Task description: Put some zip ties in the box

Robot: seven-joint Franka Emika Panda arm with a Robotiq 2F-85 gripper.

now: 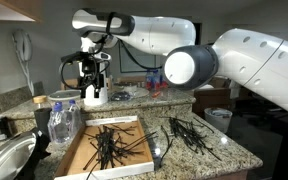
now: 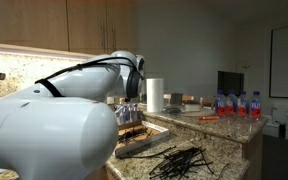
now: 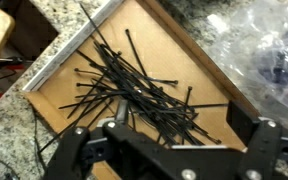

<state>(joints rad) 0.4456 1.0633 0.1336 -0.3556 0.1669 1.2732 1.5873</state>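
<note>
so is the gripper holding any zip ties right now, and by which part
Nothing is held. In the wrist view the gripper is open, fingers apart and empty; the zip ties lie in the box below.

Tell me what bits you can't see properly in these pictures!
1. Box: in an exterior view, the robot arm hides part of it.
2. Zip ties inside it: wrist view, too tangled and thin to count.
3. Its near end: wrist view, covered by the open gripper.
4. Plastic bag: wrist view, blurred and cut off by the edge, contents unclear.
</note>
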